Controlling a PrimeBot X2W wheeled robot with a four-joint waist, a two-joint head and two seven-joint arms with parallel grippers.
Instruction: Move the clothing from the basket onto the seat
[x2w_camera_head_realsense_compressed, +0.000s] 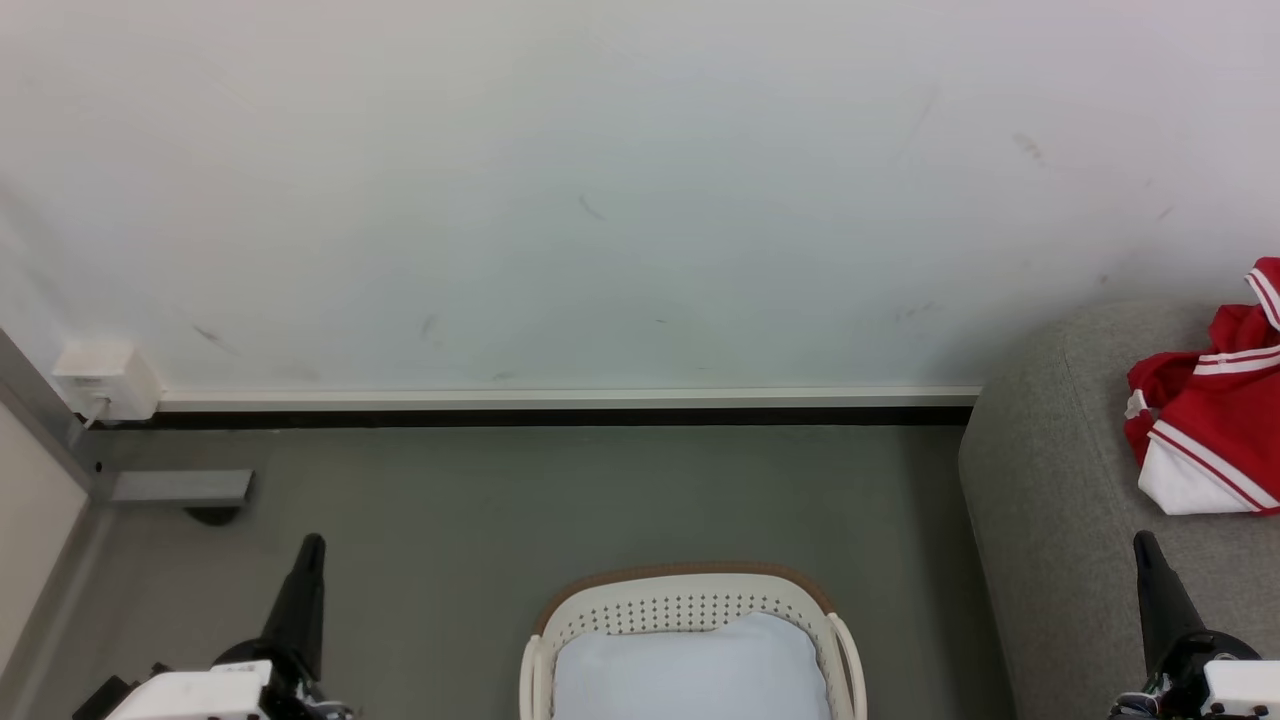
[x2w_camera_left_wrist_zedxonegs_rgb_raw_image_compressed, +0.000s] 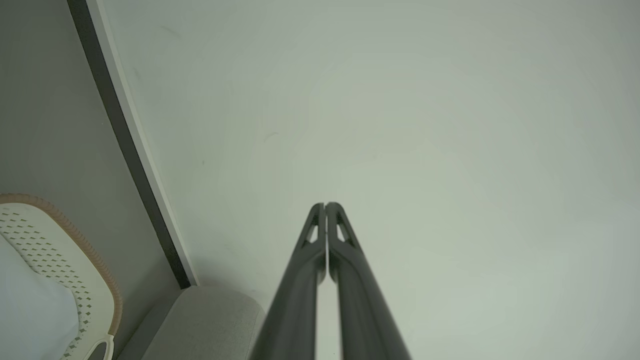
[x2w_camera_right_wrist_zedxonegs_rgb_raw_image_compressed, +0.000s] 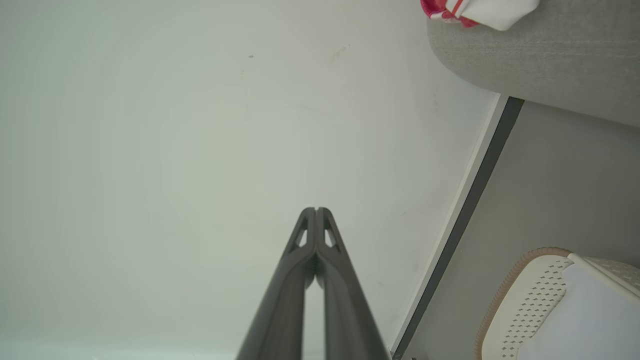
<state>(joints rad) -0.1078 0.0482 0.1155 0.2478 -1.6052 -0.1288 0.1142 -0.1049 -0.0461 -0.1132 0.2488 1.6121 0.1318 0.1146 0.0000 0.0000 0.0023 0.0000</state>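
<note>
The basket (x2w_camera_head_realsense_compressed: 690, 605) stands on the grey floor (x2w_camera_head_realsense_compressed: 500, 500) at the bottom middle of the head view, cut off by the lower edge. It is cream-white plastic with rows of small holes in its wall and a brown band round the rim. In it lies a pale bluish-white pad (x2w_camera_head_realsense_compressed: 690, 670), covering all of the inside that shows.

The clothing (x2w_camera_head_realsense_compressed: 1215, 420) lies in a crumpled heap on the seat (x2w_camera_head_realsense_compressed: 1060, 500), to the right of the basket and well apart from it. It is red with a white panel and white stripe trim, and runs past the right edge of the view. Whether it carries lettering cannot be told. The seat is grey woven fabric with a rounded edge, set against the white wall (x2w_camera_head_realsense_compressed: 600, 200).

The left gripper (x2w_camera_head_realsense_compressed: 312, 542) is at the lower left over the floor, and the right gripper (x2w_camera_head_realsense_compressed: 1143, 540) is at the lower right over the seat. Each wrist view shows two dark fingers pressed together at the tips, holding nothing. A small white box (x2w_camera_head_realsense_compressed: 105, 380) sits low on the wall at the far left, too small to tell any marking.
</note>
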